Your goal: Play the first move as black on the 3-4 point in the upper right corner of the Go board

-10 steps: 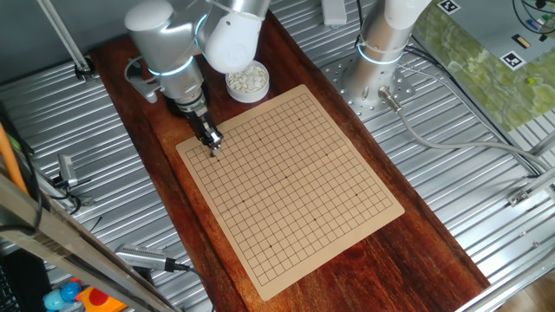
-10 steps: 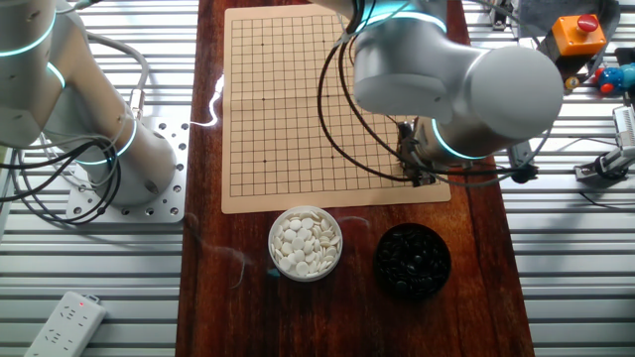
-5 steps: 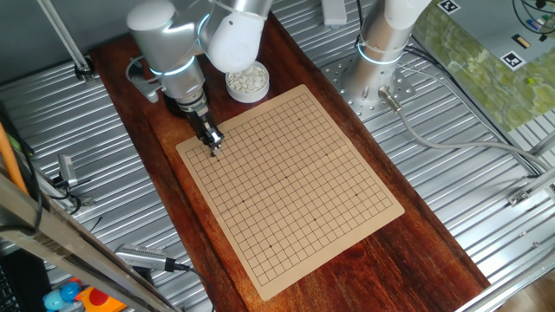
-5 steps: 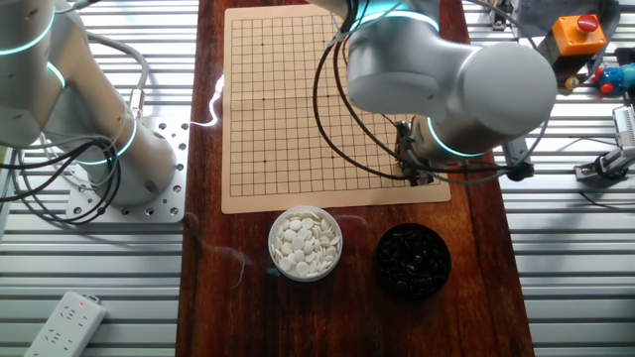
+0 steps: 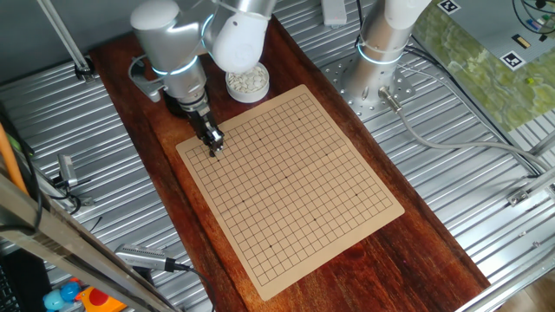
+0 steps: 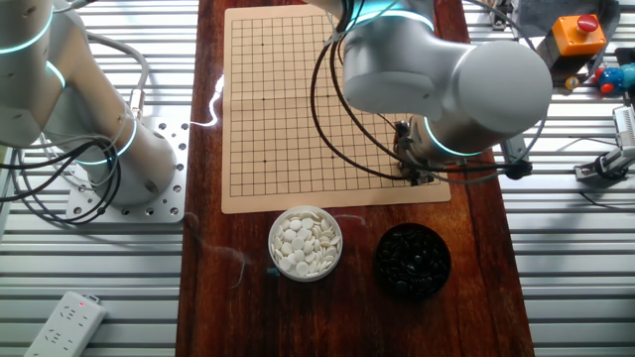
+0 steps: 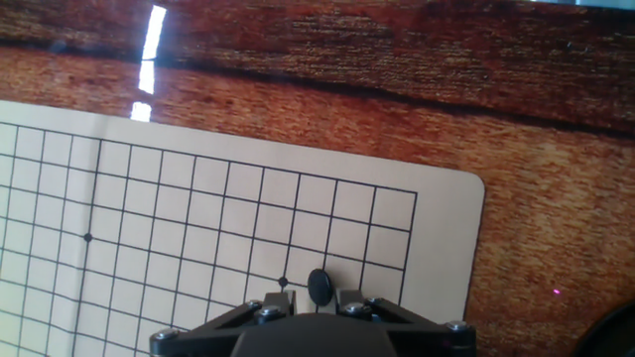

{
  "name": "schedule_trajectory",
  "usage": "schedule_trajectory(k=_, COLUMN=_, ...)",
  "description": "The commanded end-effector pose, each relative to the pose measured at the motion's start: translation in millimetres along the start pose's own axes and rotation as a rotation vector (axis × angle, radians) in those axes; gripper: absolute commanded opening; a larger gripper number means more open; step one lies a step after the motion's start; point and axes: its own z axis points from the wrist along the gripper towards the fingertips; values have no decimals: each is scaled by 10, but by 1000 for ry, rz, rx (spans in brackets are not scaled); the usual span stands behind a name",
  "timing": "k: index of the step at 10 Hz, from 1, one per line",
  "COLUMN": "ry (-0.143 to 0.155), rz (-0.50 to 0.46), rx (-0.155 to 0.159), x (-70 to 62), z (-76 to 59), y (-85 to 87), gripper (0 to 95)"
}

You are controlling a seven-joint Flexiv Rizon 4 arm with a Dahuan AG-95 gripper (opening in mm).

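The hand (image 7: 317,305) is mostly cut off at the bottom of the hand view; whether it grips cannot be told. A black stone (image 7: 318,286) sits at its tip, on the Go board (image 7: 198,218) near the corner. In the other fixed view, the arm hides that corner. Nearer on the wooden surface (image 6: 208,288), one bowl (image 6: 412,260) holds black stones, another (image 6: 306,244) white.

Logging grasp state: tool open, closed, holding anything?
Tool: whether open or closed, and whether it grips the black stone, cannot be told; it is low over the Go board corner.
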Motion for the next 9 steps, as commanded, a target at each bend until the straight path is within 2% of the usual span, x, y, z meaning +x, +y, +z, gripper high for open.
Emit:
schedule_trajectory(k=1, ry=3, rz=-11, rx=-2, x=-29, z=-29, y=-2, gripper=190)
schedule_trajectory(k=2, ry=6, rz=-27, rx=1, x=-91, z=-86, y=-9, gripper=190)
schedule_trajectory(k=7, ry=12, rz=-24, rx=5, x=-194, z=-270, y=-30, gripper=190)
schedule_trajectory(k=8, ry=17, rz=-12, rx=39, x=-234, z=-325, y=-19, gripper=0)
schedule_trajectory(k=9, ry=35, rz=-38, rx=100, x=-284, z=-375, y=1, gripper=0)
